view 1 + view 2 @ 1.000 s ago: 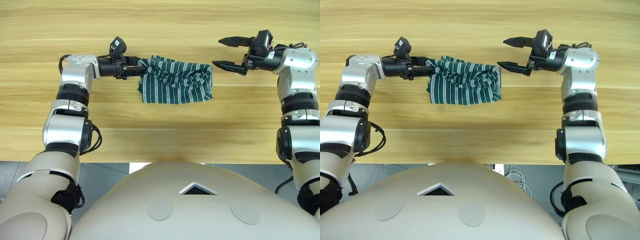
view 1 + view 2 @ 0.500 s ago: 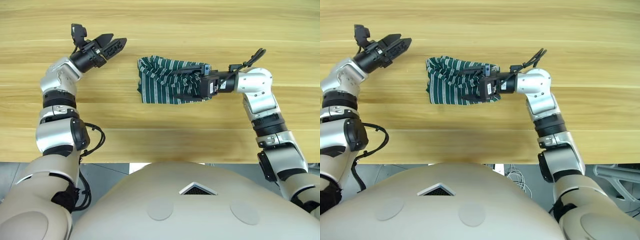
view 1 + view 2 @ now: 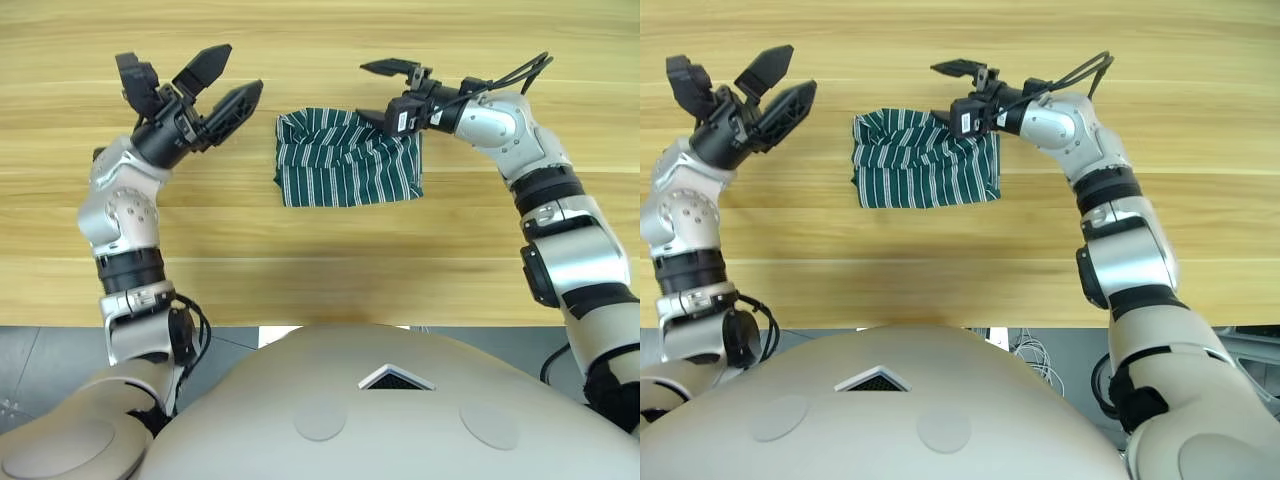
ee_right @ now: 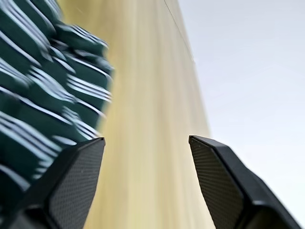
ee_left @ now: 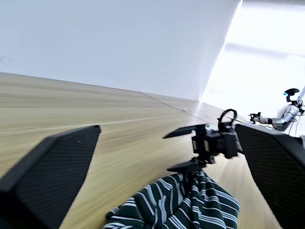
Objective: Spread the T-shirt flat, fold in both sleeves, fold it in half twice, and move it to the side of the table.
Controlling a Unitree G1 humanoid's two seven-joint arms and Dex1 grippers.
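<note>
Right end effector [image 3: 372, 90] at T-shirt's edge, part open | left end effector [image 3: 238, 70] wide | folds hide sleeves

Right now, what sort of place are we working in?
Probably a robot lab or test room: a long wooden table, a plain white wall behind it, and what looks like another robot arm far off.
</note>
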